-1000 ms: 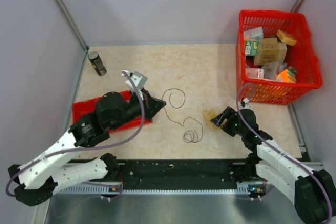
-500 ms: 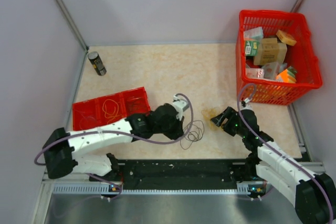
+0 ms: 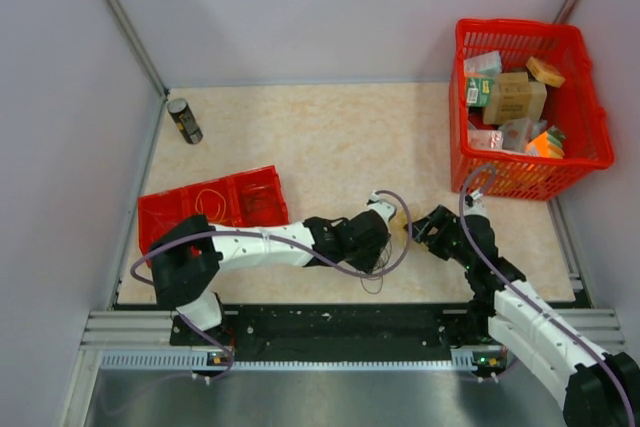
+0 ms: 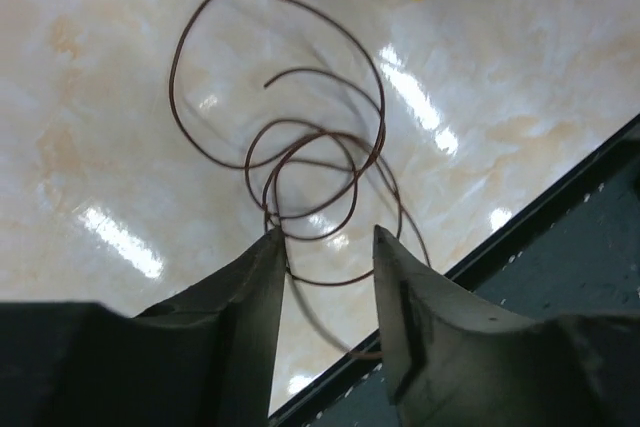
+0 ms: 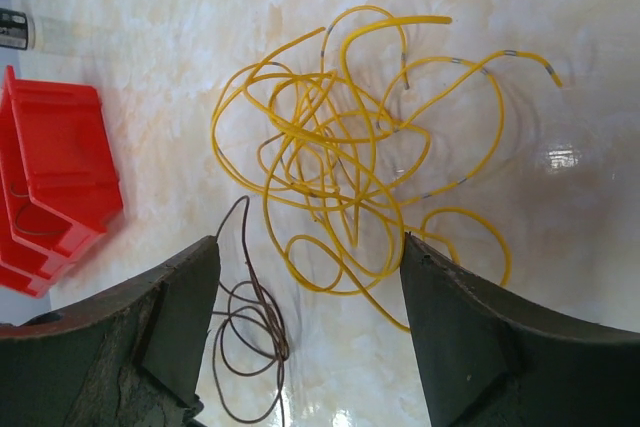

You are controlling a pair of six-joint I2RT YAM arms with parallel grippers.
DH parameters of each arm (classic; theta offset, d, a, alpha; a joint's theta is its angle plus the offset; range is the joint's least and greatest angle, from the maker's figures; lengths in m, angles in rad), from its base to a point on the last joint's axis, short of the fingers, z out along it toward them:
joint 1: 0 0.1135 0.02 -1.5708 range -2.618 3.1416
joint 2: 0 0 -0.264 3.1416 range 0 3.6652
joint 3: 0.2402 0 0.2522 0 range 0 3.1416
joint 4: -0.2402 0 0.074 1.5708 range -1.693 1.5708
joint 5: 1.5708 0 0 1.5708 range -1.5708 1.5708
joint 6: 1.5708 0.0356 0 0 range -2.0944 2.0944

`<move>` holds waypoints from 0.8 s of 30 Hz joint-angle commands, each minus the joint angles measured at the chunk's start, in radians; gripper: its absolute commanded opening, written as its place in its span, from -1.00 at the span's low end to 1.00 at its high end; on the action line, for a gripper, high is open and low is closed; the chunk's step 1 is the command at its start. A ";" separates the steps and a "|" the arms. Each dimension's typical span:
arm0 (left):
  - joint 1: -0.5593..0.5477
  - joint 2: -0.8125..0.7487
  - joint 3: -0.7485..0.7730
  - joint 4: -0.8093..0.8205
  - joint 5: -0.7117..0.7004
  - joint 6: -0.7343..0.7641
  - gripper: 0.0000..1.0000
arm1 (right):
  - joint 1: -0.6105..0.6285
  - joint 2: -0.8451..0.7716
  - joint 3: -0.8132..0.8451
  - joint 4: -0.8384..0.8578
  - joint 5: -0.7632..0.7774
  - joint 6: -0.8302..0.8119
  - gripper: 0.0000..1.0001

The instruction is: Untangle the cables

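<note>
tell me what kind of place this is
Probably a robot lab test cell: plain grey walls box in a marble-patterned tabletop, a left arm and right arm are mounted at its near edge, and a red basket holds small boxes.

Items counted. Two arms were present, the left arm [image 3: 250, 245] and the right arm [image 3: 525, 307]. Each bore one two-fingered gripper, the left gripper [image 4: 325, 247] and the right gripper [image 5: 310, 242]. The table [image 3: 300, 127] carried two cables outside the tray, one yellow tangle [image 5: 335, 152] and one brown coil [image 4: 305, 160]. There was also one red tray [image 3: 250, 192], one dark can [image 3: 184, 120] and one red basket [image 3: 515, 24], whose cartons lay too crowded to count.
</note>
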 commanded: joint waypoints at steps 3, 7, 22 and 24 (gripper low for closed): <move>-0.004 0.066 0.106 -0.021 -0.104 0.020 0.31 | 0.009 -0.035 -0.013 0.020 0.015 0.002 0.43; -0.004 0.083 0.109 -0.049 -0.125 0.023 0.98 | 0.007 -0.030 -0.011 0.025 0.009 -0.001 0.43; -0.007 0.290 0.210 -0.034 -0.102 0.005 0.70 | 0.007 -0.014 -0.011 0.040 -0.001 -0.001 0.43; -0.007 0.285 0.198 -0.055 -0.168 -0.006 0.35 | 0.007 -0.014 -0.013 0.039 -0.001 -0.002 0.43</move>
